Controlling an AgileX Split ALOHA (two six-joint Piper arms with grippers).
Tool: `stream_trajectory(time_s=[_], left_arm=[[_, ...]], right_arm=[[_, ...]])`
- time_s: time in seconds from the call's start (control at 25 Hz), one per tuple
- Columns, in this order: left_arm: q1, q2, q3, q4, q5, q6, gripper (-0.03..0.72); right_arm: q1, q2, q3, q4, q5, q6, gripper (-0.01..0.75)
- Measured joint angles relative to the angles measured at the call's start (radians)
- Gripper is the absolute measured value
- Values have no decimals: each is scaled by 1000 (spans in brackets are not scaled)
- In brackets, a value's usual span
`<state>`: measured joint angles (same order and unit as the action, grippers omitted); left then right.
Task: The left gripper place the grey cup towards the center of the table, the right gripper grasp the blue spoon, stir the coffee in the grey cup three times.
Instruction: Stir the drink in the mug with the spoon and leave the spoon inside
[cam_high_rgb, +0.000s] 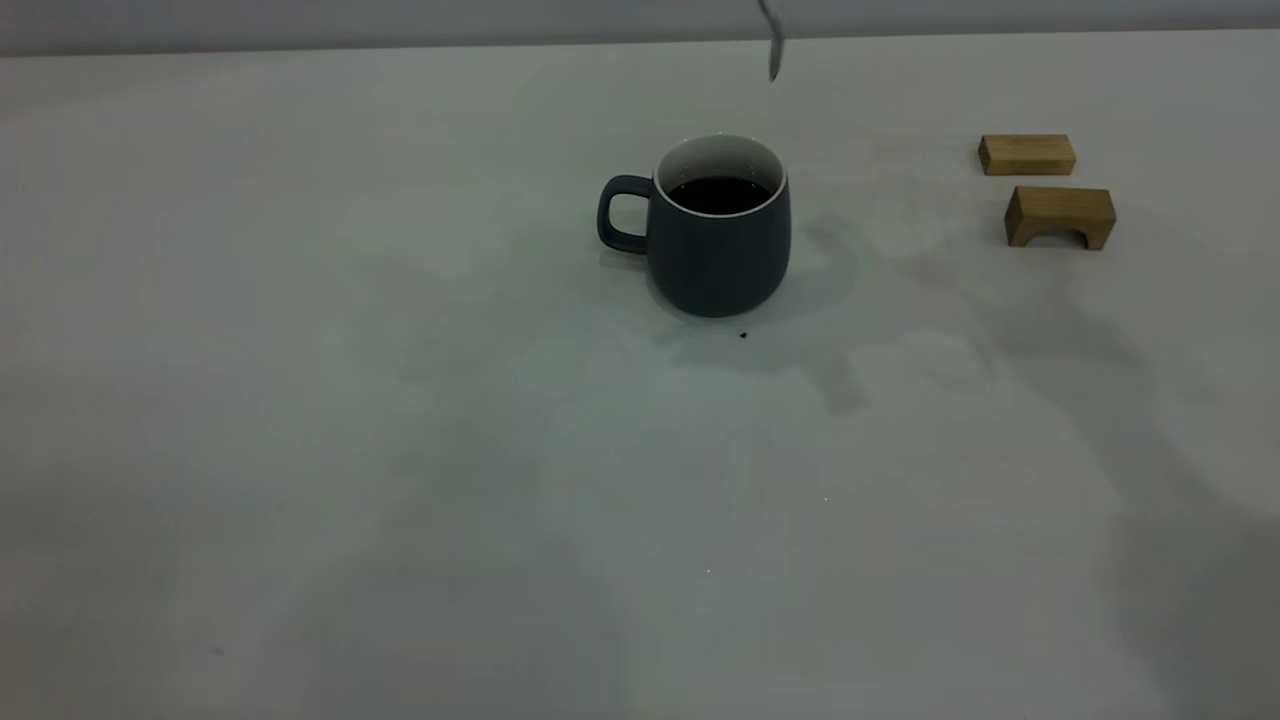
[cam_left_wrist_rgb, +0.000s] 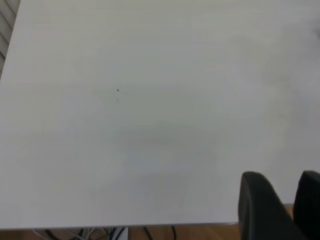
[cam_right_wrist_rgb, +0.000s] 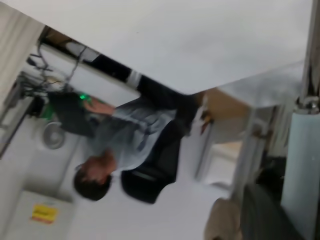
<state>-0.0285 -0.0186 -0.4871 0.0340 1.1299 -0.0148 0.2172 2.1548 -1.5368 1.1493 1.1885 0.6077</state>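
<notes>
Exterior view shows your blue spoon (cam_high_rgb: 774, 45) hanging above the grey cup (cam_high_rgb: 718, 232), slightly off-centre. Right gripper (cam_right_wrist_rgb: 300, 165) grasps its handle; lowering crooked could clip the rim and spill coffee (cam_high_rgb: 718, 194). Left gripper (cam_left_wrist_rgb: 282, 205) idles released over bare bench (cam_left_wrist_rgb: 150, 125).

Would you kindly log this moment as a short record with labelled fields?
cup: grey cup upright near the table's centre, handle toward the left arm's side
contents: coffee, dark, below the rim
spoon: blue spoon hanging above the cup, clear of the coffee; pale handle close in the right wrist view
left end effector: left gripper over bare table, holding nothing
right end effector: holds the spoon, out of the exterior view
other: two wooden blocks on the right arm's side; a person beyond the table
</notes>
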Motion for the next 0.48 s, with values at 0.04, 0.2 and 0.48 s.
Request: stream_trajectory(time_s=[0.04,0.2,0.48], left_arm=[[0,0,0,0,0,0,243],[0,0,0,0,0,0,243],[0,0,0,0,0,0,243]], right_arm=[[-5,14,0,24,-1,0,129],[-25,78,0,111,-4,-30,129],[-43,198,0,269,-21,-112,128]])
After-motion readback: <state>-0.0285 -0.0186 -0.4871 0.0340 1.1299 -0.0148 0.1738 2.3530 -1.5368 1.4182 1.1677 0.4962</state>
